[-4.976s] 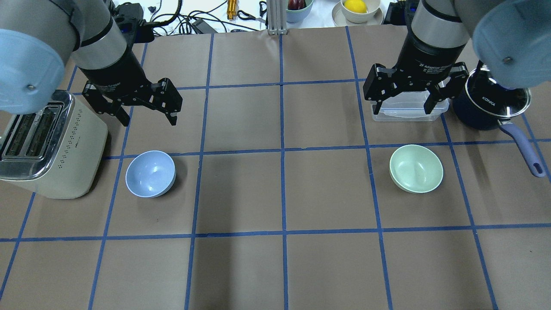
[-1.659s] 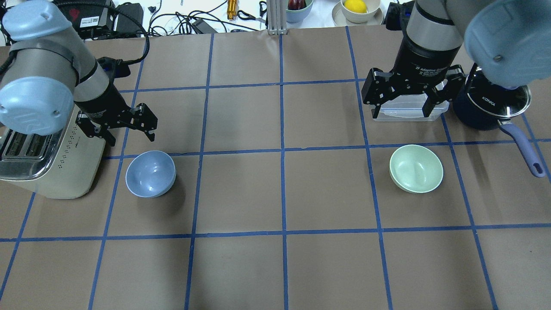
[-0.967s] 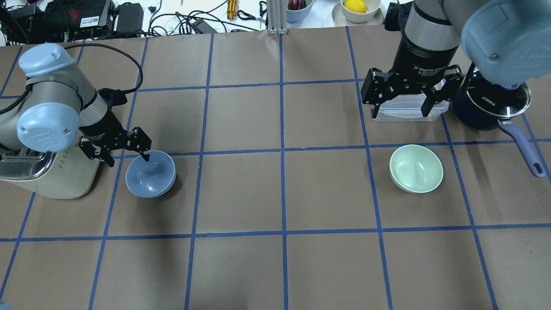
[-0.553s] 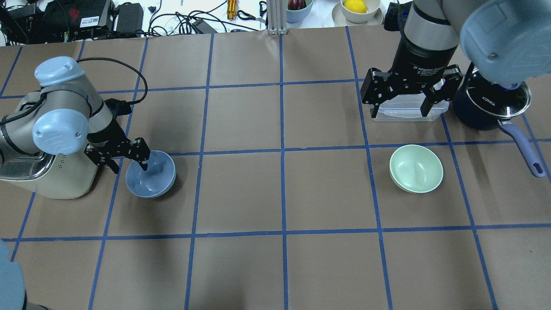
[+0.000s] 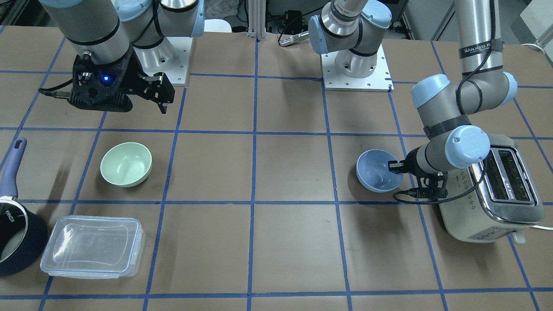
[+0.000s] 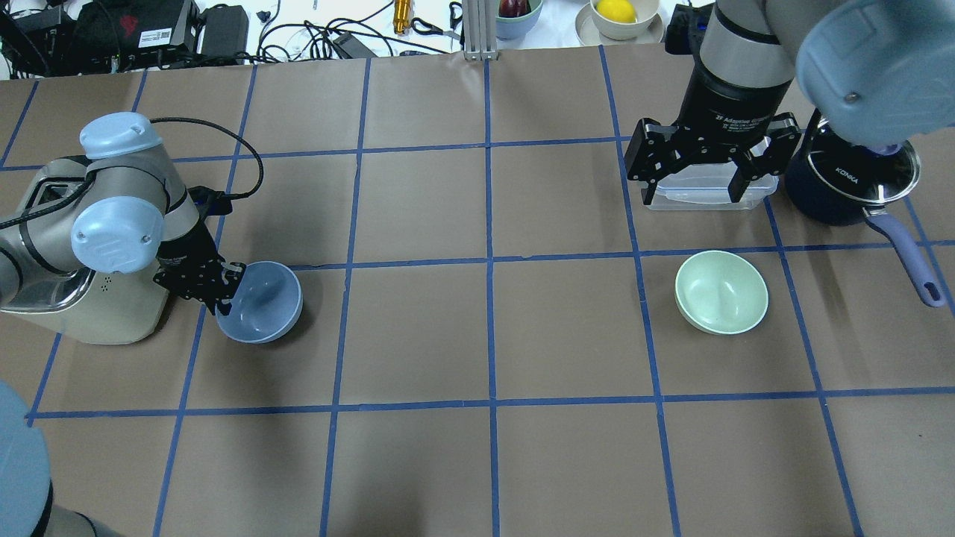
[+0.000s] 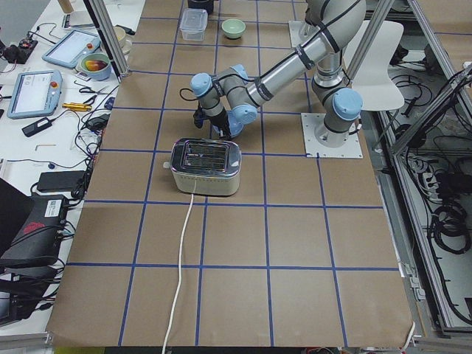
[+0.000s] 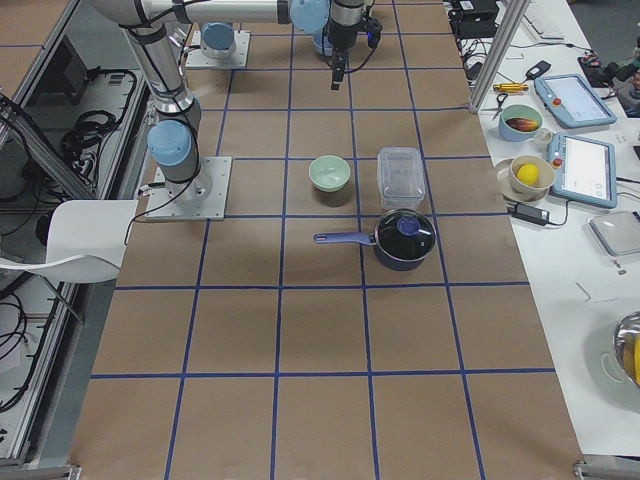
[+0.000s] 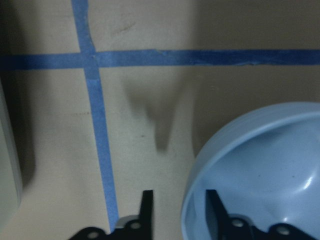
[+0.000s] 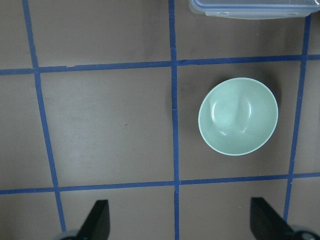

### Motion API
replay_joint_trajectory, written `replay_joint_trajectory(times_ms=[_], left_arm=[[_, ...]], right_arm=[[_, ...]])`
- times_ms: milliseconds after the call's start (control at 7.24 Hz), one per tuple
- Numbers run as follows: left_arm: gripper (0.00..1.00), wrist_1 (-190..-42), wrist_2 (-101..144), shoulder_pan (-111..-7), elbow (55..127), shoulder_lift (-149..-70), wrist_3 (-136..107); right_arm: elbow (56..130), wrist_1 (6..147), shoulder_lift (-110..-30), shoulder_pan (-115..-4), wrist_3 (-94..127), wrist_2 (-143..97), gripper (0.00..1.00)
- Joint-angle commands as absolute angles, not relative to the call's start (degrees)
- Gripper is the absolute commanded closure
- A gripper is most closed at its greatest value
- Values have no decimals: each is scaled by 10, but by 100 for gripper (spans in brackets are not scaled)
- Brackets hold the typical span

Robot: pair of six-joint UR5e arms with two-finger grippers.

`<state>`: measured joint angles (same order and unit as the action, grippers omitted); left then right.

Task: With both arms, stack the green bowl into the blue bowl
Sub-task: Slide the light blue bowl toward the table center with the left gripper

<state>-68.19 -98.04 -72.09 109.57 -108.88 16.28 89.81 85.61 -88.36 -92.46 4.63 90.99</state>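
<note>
- Two bowls sit upright on the table, well apart. The blue bowl (image 6: 261,302) is on the robot's left, just beside the toaster (image 6: 112,313), and the green bowl (image 6: 721,291) is on its right, near a clear box (image 6: 705,188).
- The left gripper (image 9: 178,200) is down at the blue bowl's toaster-side rim and straddles it. One finger (image 9: 216,210) is inside against the wall. The other is outside, with a gap to the wall showing. It looks narrowly open and not yet clamped.
- The right gripper (image 6: 695,195) hangs high over the right half of the table, jaws spread wide, holding nothing.
- The green bowl lies free below it. In the right wrist view it falls within the span of the fingers, off-centre toward one of them.
- The right arm is by far the nearer to the green bowl. The bowl is round, so it has no long axis and any part of the rim will serve.
- The next move looks mostly like a descent with a small sideways shift to put one finger inside the rim.
</note>
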Motion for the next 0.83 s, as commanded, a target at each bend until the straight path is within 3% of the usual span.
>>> replay_joint_trajectory(times_ms=[0,415,691], left_arm=[[100,-686,-983,-725,1079,-1083,162],[100,-809,-967,-807,950,-1072,73],[100,-815,-889,-893,918,-1084,-29]], right_arm=[[898,856,-883,-925,47,911,0],[899,856,-883,-925,46,911,0],[900,856,-883,-925,47,910,0]])
